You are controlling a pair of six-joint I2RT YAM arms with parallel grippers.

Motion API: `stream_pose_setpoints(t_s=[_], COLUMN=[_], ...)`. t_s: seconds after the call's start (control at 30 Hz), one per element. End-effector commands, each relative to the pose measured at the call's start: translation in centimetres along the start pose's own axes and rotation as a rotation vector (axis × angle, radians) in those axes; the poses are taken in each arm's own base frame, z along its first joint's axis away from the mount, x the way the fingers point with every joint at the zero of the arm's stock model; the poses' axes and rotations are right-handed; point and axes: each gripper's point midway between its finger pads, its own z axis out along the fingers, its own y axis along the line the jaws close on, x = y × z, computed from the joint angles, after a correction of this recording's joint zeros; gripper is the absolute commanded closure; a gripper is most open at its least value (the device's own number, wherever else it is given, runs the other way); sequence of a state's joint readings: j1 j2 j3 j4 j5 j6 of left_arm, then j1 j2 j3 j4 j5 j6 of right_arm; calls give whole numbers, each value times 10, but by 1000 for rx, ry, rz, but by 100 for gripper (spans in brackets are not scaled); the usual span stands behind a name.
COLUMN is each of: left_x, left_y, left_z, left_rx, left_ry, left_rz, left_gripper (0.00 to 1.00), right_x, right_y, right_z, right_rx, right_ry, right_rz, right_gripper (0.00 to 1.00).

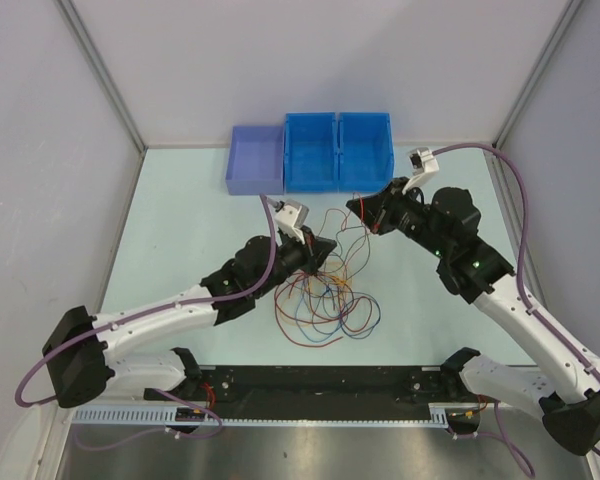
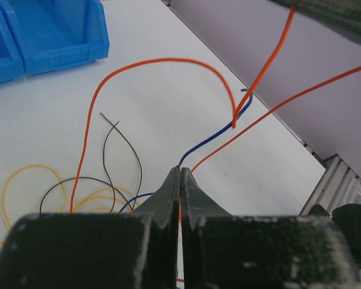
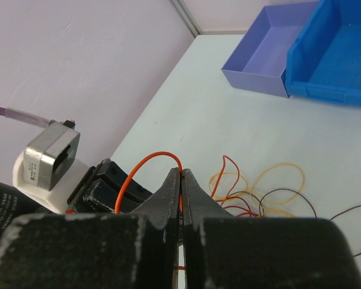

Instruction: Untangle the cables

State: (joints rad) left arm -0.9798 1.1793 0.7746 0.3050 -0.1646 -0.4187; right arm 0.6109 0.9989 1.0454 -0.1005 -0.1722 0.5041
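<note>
The cables (image 1: 325,295) lie as a loose tangle of red, orange, yellow, black and blue strands in the middle of the table. My left gripper (image 1: 326,250) sits at the tangle's upper edge. Its jaws (image 2: 180,171) are shut on an orange cable (image 2: 138,62). A blue cable (image 2: 219,133) also comes out at the tips, and I cannot tell whether it is pinched. My right gripper (image 1: 361,208) hovers just right of and behind the left one. It (image 3: 181,173) is shut on an orange cable (image 3: 145,164) that arcs left toward the left gripper.
A purple bin (image 1: 255,160) and two joined blue bins (image 1: 337,150) stand at the back of the table. Yellow loops (image 2: 12,177) and a black strand (image 2: 132,156) rest on the table beside the left jaws. Grey walls close in on both sides.
</note>
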Motion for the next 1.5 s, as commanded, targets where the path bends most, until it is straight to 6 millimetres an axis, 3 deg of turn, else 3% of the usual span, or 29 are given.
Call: stream_pose_setpoints(t_s=[0.0,0.07,0.1,0.13,0.17,0.2,0.27,0.33,0.43,0.63,0.73,0.77,0.8,0.9,0.97,1.0,1.07,1.1,1.17,1.2,1.27,1.3,1.4,1.43,1.47], left_x=[-14,-10,-8,-9,-9,-8,-8,-9,-14,-24,-27,-26,-22,-12,1,18,26,49,60,81,93,107,125,128,135], left_y=[-6,-10,-12,-13,-14,-14,-15,-17,-19,-22,-25,-22,-19,-2,12,22,30,42,48,57,64,71,80,83,86], left_z=[-6,-7,-7,-6,-5,-4,-2,1,5,23,33,36,37,34,24,17,3,-6,-17,-26,-35,-41,-50,-51,-52], left_rx=[29,55,65,69,73,72,74,83,81,65,65,49,29,-46,-95,-119,-138,-165,-177,-194,-207,-224,-245,-253,-263], left_ry=[-72,-63,-55,-50,-50,-49,-45,-46,-57,-72,-72,-70,-52,-33,-11,17,25,67,81,117,133,157,182,186,204], left_rz=[-36,-37,-38,-32,-32,-34,-32,-30,-27,-8,-9,-12,-10,-16,-18,-20,-33,-42,-65,-81,-104,-119,-133,-131,-127], left_gripper=[100,100,93,80,52,43,34,34,35,49,67,92,100,100,100,100,100,100,100,100,100,100,100,100,100], right_x=[-31,-32,-32,-32,-32,-32,-31,-30,-29,-26,-26,-26,-26,-33,-51,-59,-78,-94,-114,-132,-145,-162,-180,-197,-204], right_y=[18,17,17,17,17,17,17,17,16,17,17,17,18,21,26,27,27,36,42,54,59,71,79,91,93], right_z=[-12,-13,-13,-13,-13,-13,-14,-14,-14,-13,-13,-13,-13,-17,-23,-24,-29,-33,-36,-42,-39,-46,-42,-50,-44], right_rx=[-59,-57,-59,-58,-59,-57,-58,-56,-54,-54,-54,-56,-59,-70,-77,-73,-66,-83,-101,-127,-142,-166,-177,-192,-191], right_ry=[-70,-70,-70,-69,-70,-69,-65,-63,-57,-47,-48,-47,-49,-70,-113,-129,-170,-208,-254,-295,-312,-351,-373,-413,-414], right_rz=[-11,-9,-7,-5,-4,-2,1,1,1,6,4,4,2,-7,-21,-30,-42,-54,-69,-81,-94,-112,-147,-178,-190], right_gripper=[100,100,100,100,100,100,100,100,100,100,100,100,100,100,100,100,100,100,100,100,100,100,100,100,100])
